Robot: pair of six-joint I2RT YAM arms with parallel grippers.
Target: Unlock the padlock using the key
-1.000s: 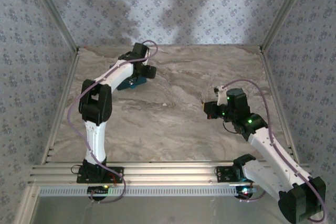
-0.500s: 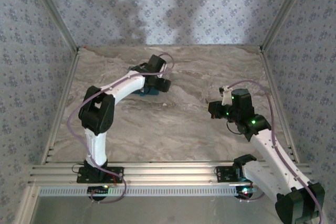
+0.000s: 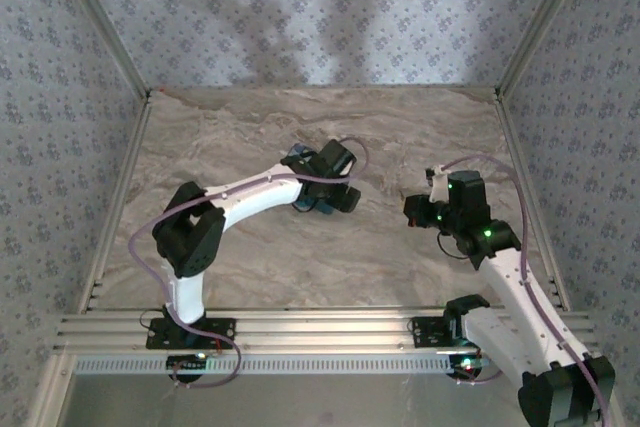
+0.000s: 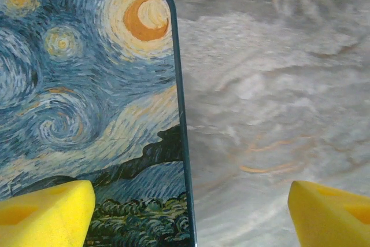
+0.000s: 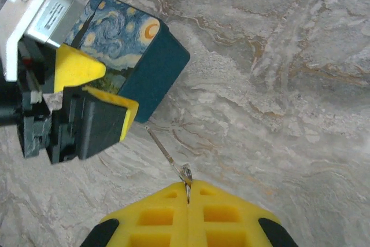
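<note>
Since the earlier frame the left arm had swung from the far left corner toward the middle of the table (image 3: 420,137), and the painted box (image 5: 153,62) had come along with it; the right arm had shifted only slightly.

The table was a flat slab of beige-grey marble pattern with brownish veins, matte and bare around the arms. Pale wallpaper (image 3: 320,17) with a small repeating blue floral print closed it in on the left, far and right sides. Ribbed aluminium rails (image 3: 300,332) ran along the near edge.

The box was squarish with rounded corners. Its lid was printed with swirling blue night sky and a yellow crescent, and its sides were plain dark teal.

The left gripper (image 4: 191,203) stood spread wide. One spongy yellow pad (image 4: 46,215) hung over the lid and the other over bare marble; whether either touched the box we could not tell.

The right gripper (image 5: 188,188) was clenched, its yellow waffle-moulded pads pinching the key (image 5: 186,174). This was a thin metal stem with a small ring, pointing toward the box's near corner, just short of it. Where the padlock lay we could not tell.
</note>
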